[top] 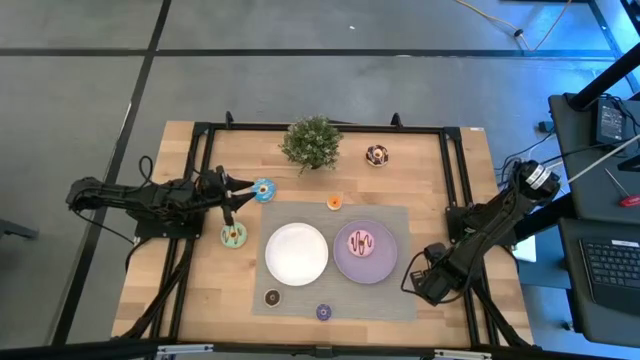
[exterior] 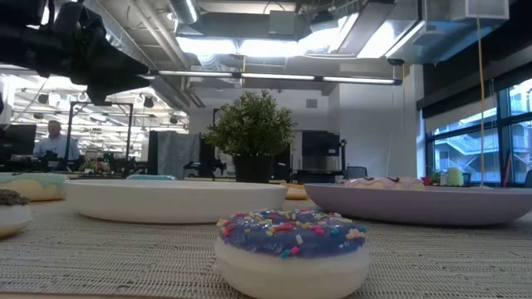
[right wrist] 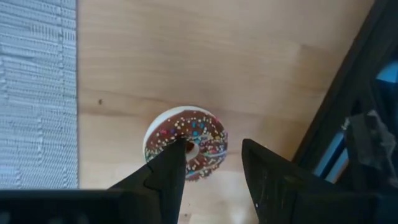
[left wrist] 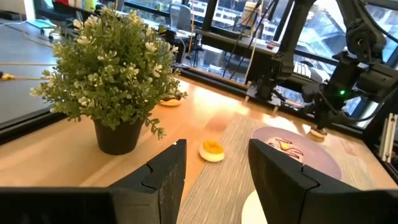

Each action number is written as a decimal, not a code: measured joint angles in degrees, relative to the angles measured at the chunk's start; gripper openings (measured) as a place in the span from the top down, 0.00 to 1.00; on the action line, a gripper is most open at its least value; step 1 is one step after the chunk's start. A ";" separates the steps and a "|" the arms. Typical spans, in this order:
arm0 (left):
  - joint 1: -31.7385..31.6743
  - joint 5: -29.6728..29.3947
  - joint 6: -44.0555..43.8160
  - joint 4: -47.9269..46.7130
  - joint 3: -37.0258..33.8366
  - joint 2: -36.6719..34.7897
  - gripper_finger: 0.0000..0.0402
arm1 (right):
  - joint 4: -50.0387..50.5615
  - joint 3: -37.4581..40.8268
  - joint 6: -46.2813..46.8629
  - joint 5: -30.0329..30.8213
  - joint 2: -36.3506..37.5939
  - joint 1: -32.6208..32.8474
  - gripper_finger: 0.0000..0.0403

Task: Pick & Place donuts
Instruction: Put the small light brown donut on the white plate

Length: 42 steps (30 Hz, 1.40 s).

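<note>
My right gripper point(right wrist: 212, 149) is open and points down over the chocolate sprinkled donut point(right wrist: 199, 127), which lies on the wood strip right of the mat. One finger is over its hole and the other is past its rim. In the high view the right gripper point(top: 415, 283) hides that donut. My left gripper point(top: 232, 198) hovers open between the blue donut point(top: 264, 189) and the green donut point(top: 234, 235). The pink donut point(top: 360, 243) lies on the purple plate point(top: 388, 262). Orange point(top: 334, 203), dark brown point(top: 272, 297) and purple point(top: 323, 312) minis lie on the mat. Another dark-topped donut point(top: 377, 155) sits near the far edge. My right gripper comes at the chocolate donut from above, one finger point(right wrist: 168, 168) over the hole and the other point(right wrist: 261, 168) outside the rim. I cannot tell whether either finger touches it. The donut lies flat on the wood.
A white plate point(top: 296, 252) sits on the grey mat point(top: 400, 310) beside the purple one. The potted plant point(top: 312, 140) stands at the far edge. A black frame rail point(right wrist: 348, 99) runs close to the right of the chocolate donut. A person shows far off in the room point(exterior: 54, 141).
</note>
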<state>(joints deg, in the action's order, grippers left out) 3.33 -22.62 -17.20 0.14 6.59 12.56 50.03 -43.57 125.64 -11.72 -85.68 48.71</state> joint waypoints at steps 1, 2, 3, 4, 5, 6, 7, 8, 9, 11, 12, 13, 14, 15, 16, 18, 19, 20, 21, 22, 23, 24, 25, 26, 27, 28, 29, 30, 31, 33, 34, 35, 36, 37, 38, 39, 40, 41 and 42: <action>0.00 -0.01 0.01 0.00 0.00 0.04 0.58 | -0.16 0.00 0.00 -0.16 -0.36 0.00 0.61; 0.00 0.00 0.00 0.00 0.00 0.09 0.58 | -0.27 0.00 -0.04 -0.23 -0.73 0.00 0.61; 0.00 0.00 -0.01 0.00 0.00 0.09 0.58 | -0.34 -0.01 -0.08 -0.26 -1.10 0.00 0.61; 0.00 -0.01 -0.01 0.02 0.00 0.09 0.58 | -0.38 -0.03 -0.09 -0.43 -1.43 0.00 0.61; 0.00 -0.01 -0.01 0.02 0.00 0.09 0.58 | -0.42 -0.06 -0.15 -0.84 -1.79 0.00 0.61; 0.00 -0.01 -0.01 0.02 0.00 0.09 0.58 | -0.63 -0.07 -0.32 -1.37 -2.13 0.00 0.61; 0.00 -0.01 -0.01 0.02 0.00 0.09 0.58 | -1.00 -0.07 -0.58 -1.90 -2.48 -0.01 0.61; 0.00 -0.01 -0.01 0.03 0.00 0.09 0.58 | -1.41 -0.07 -1.17 -2.42 -2.81 -0.01 0.61; 0.00 -0.01 -0.02 0.04 0.01 0.09 0.58 | -1.86 -0.07 -1.42 -2.94 -3.12 -0.01 0.61; 0.00 -0.01 -0.03 0.02 0.02 0.09 0.58 | -2.57 -0.04 -1.95 -3.30 -3.74 0.02 0.61; 0.00 -0.04 -0.03 0.02 0.02 0.09 0.58 | -2.67 -0.04 -2.59 -3.38 -3.97 0.00 0.61; 0.00 -0.04 -0.03 0.03 0.02 0.09 0.58 | -2.75 -0.04 -2.80 -3.45 -4.17 0.00 0.61; 0.00 -0.05 -0.03 0.03 0.02 0.09 0.58 | -2.79 -0.04 -2.88 -3.44 -4.37 0.00 0.61; 0.00 -0.06 -0.03 0.04 0.02 0.09 0.58 | -2.79 -0.04 -2.89 -3.46 -4.49 0.00 0.61; 0.00 -0.06 -0.04 0.04 0.02 0.09 0.58 | -2.79 -0.04 -2.90 -3.48 -4.56 0.00 0.61; 0.00 -0.06 -0.05 0.04 0.02 0.09 0.58 | -2.74 -0.04 -2.96 -3.42 -4.56 0.00 0.64; 0.00 -0.06 -0.05 0.04 0.02 0.09 0.58 | -2.64 -0.04 -3.00 -3.27 -4.56 0.00 0.66; 0.00 -0.06 -0.05 0.04 0.02 0.09 0.58 | -2.49 -0.04 -3.05 -3.13 -4.56 0.00 0.68; 0.00 -0.08 -0.05 0.04 0.02 0.09 0.58 | -2.42 -0.04 -3.17 -3.05 -4.56 0.00 0.70; 0.00 -0.06 -0.05 0.04 0.02 0.09 0.58 | -2.41 -0.04 -3.49 -2.96 -4.56 0.00 0.72; 0.00 -0.06 -0.05 0.04 0.02 0.09 0.58 | -2.39 -0.04 -4.40 -2.98 -4.58 0.00 0.75; 0.00 -0.06 -0.07 0.04 0.02 0.09 0.58 | -2.25 -0.04 -4.79 -3.02 -4.60 0.00 0.77; 0.00 -0.06 -0.13 0.04 0.02 0.09 0.58 | -2.20 0.00 -5.06 -3.02 -4.62 0.02 0.80; 0.00 -0.06 -0.25 0.05 0.02 0.09 0.58 | -2.20 0.00 -5.67 -3.01 -4.62 0.01 0.82; -0.01 -0.06 -0.25 0.05 0.02 0.09 0.58 | -2.18 0.00 -6.03 -3.03 -4.62 0.00 0.84; -0.01 -0.06 -0.23 0.04 0.02 0.09 0.58 | -2.16 0.00 -6.24 -3.04 -4.62 0.00 0.86; 0.00 -0.06 -0.23 0.05 0.02 0.09 0.58 | -2.15 0.00 -6.32 -3.08 -4.62 0.00 0.88; 0.00 -0.06 -0.23 0.07 0.02 0.09 0.58 | -2.14 -0.02 -6.34 -3.08 -4.62 0.02 0.89; 0.00 -0.04 -0.23 0.09 0.02 0.09 0.58 | -1.85 -0.24 -6.42 -3.09 -4.63 0.00 0.90; -0.01 0.24 -0.23 0.44 0.02 0.10 0.58 | -1.39 -1.03 -7.59 -3.11 -4.64 0.00 0.90; -0.01 0.53 -0.20 1.03 0.02 0.20 0.58 | -1.29 -1.70 -8.42 -3.14 -4.64 -0.22 0.90; -0.02 0.87 -0.18 2.01 0.04 0.51 0.58 | -1.23 -2.54 -9.17 -3.12 -4.44 -0.51 0.90; -0.01 1.18 -0.12 2.98 0.07 0.99 0.58 | -1.18 -3.43 -10.38 -3.14 -4.01 -1.02 0.89; -0.02 1.24 0.19 4.13 0.09 1.64 0.58 | -0.80 -4.46 -11.32 -3.04 -3.47 -1.79 0.89; -0.02 1.41 0.77 5.41 0.11 2.42 0.58 | -0.31 -5.55 -12.52 -2.75 -2.77 -2.70 0.88; -0.02 1.73 1.47 6.84 0.11 3.35 0.58 | 0.18 -6.67 -14.08 -1.89 -1.92 -3.67 0.88; -0.02 2.03 2.35 8.73 0.11 4.54 0.58 | 0.62 -7.81 -15.65 -0.78 -1.01 -4.76 0.87; -0.02 2.46 3.15 10.52 0.13 5.95 0.58 | 0.96 -9.07 -17.22 0.40 0.06 -6.02 0.87; -0.02 3.04 4.07 12.37 0.13 7.44 0.58 | 1.05 -10.26 -19.22 1.74 1.34 -7.43 0.87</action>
<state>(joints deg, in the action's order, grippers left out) 3.31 -19.58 -13.13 12.51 6.72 20.00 51.08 -53.83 106.43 -9.98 -84.34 41.27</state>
